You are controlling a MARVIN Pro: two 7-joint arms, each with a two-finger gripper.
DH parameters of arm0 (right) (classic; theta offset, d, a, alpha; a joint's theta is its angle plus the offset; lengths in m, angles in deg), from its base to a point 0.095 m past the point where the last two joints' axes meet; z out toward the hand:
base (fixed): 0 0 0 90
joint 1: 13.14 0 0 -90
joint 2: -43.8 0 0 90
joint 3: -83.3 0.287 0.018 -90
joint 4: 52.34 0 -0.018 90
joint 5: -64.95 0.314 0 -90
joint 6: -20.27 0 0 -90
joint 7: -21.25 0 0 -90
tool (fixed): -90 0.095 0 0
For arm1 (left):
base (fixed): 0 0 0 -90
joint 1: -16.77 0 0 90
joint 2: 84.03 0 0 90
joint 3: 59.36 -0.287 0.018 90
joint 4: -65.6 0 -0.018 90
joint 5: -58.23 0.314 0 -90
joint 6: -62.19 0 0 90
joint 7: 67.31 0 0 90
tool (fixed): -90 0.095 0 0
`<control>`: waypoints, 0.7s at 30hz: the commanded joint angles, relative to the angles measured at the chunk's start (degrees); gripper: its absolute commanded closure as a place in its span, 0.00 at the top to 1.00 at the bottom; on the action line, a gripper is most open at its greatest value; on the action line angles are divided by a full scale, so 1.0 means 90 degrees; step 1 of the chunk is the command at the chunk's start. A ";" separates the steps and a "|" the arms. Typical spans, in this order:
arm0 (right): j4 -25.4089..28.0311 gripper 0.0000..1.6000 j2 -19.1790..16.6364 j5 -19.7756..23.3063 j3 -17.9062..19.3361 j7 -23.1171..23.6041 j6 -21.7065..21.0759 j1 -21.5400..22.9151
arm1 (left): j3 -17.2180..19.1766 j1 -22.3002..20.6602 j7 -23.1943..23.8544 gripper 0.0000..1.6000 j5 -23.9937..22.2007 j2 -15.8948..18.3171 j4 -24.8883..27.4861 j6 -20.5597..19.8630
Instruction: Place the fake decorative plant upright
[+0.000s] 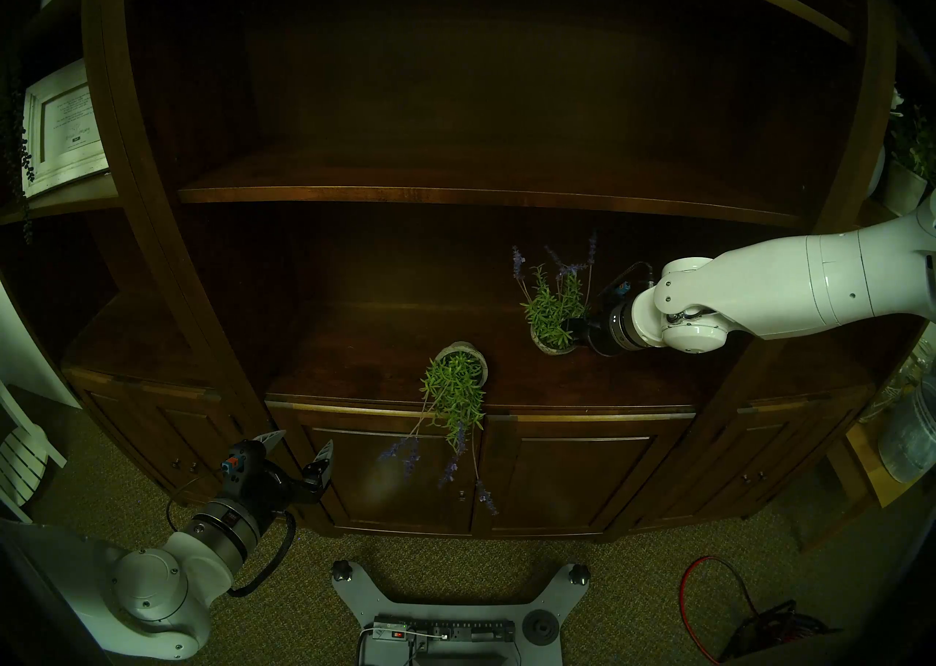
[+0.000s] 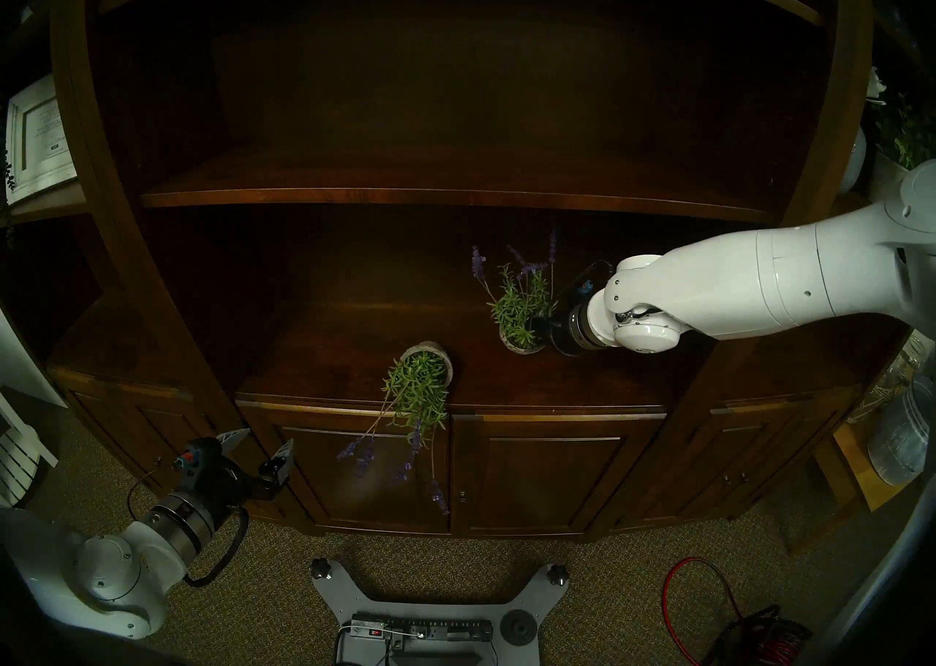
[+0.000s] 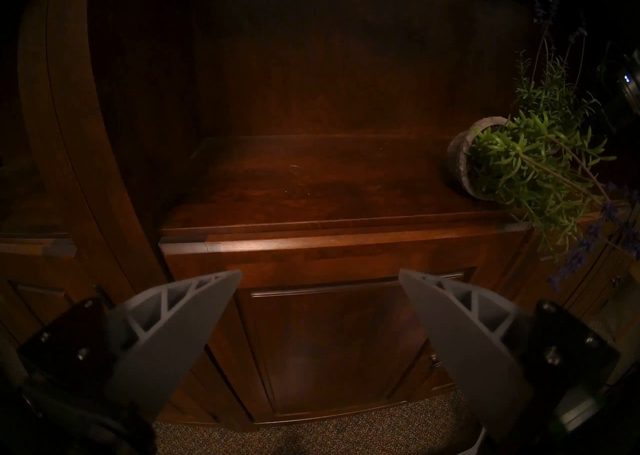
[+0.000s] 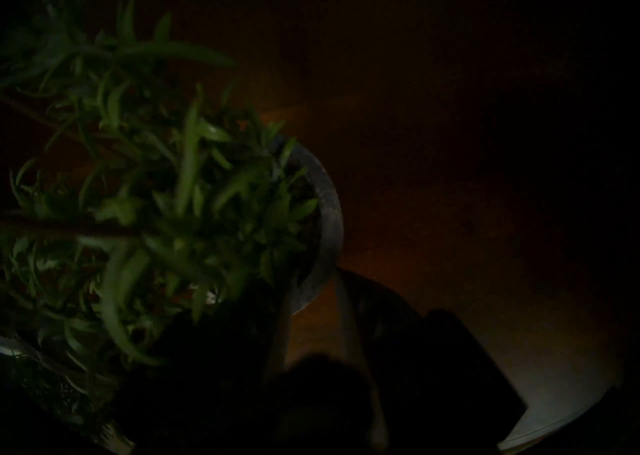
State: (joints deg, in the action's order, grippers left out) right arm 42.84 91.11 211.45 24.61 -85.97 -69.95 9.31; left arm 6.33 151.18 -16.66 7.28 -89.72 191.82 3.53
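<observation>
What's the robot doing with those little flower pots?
It's tidying fake plants on a wooden cabinet. Its right claw is at the rim of the upright plant at the back, one finger inside the pot and one outside. The tipped plant lies on its side at the front edge, purple flowers hanging over. The left claw waits open, down low, holding nothing.

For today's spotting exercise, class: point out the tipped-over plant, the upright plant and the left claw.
Tipped-over plant (image 1: 458, 386), head left view, green foliage.
Upright plant (image 1: 552, 308), head left view, foliage.
Left claw (image 3: 320, 272), left wrist view, between fingertips.
</observation>
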 commanded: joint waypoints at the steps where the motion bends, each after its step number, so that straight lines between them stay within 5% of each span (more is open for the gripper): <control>1: -0.0110 0.34 0.0012 0.0090 0.0141 -0.0068 -0.0062 0.0242 | 0.0066 -0.0061 -0.0005 1.00 0.0006 -0.0004 0.0053 0.0041; 11: -0.0357 0.18 0.0115 0.0389 0.0231 -0.0181 -0.0255 0.0141 | 0.0066 -0.0061 -0.0005 1.00 0.0006 -0.0004 0.0053 0.0041; 12: -0.0413 0.09 0.0137 0.0473 0.0241 -0.0229 -0.0299 0.0127 | 0.0066 -0.0061 -0.0005 1.00 0.0006 -0.0004 0.0053 0.0041; 21: -0.0637 0.02 0.0207 0.0705 0.0251 -0.0300 -0.0403 0.0049 | 0.0067 -0.0061 -0.0006 1.00 0.0006 -0.0004 0.0054 0.0042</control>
State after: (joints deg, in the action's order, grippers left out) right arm 39.22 92.66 216.89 25.97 -88.33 -73.31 9.07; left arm 6.33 151.18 -16.66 7.28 -89.72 191.82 3.53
